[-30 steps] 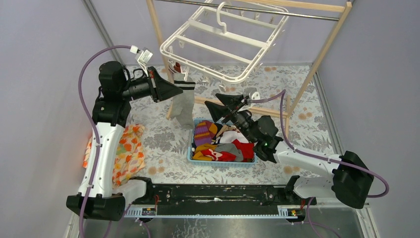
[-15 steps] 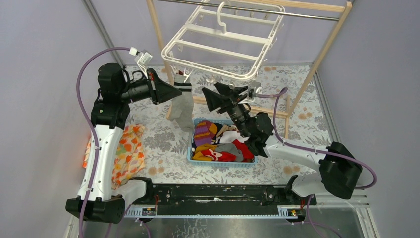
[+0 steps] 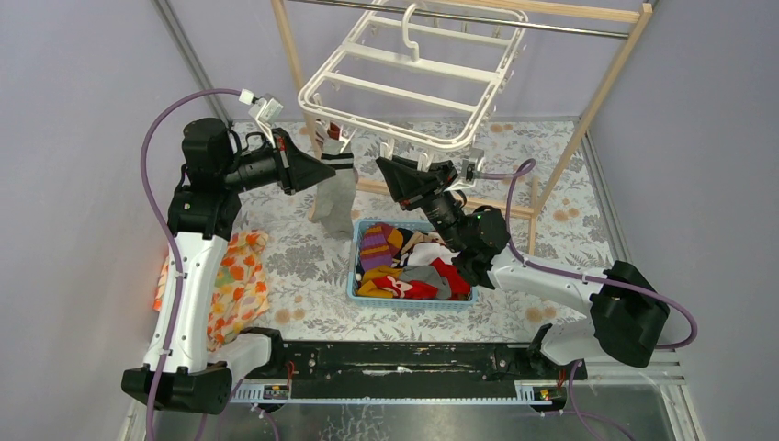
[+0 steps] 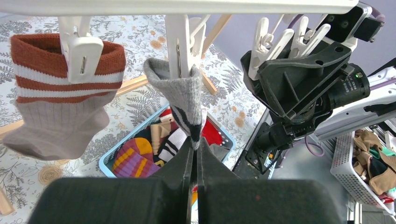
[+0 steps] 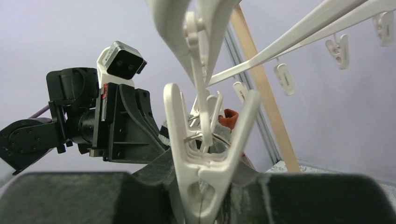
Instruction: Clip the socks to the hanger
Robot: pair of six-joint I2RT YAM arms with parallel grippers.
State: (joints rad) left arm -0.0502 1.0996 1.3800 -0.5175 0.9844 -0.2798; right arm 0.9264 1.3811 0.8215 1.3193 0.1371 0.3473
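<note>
Under white plastic rectangular hanger [image 4: 187, 5], left gripper [image 4: 194, 142] tight on grey black-striped sock [image 4: 182, 93], right gripper [image 5: 201, 196] tight on white clip [image 5: 205, 163].

Plain pale lilac walls [image 3: 83, 110] close in on three sides of a worktop [image 3: 570, 239] covered in grey-and-white floral cloth, evenly lit with soft shadows. A pale wooden rack frame [image 3: 602, 92] stands on it at the back, carrying a thin grey metal rail [image 3: 570, 30]. A black mounting bar [image 3: 386, 356] runs along the near edge.
</note>
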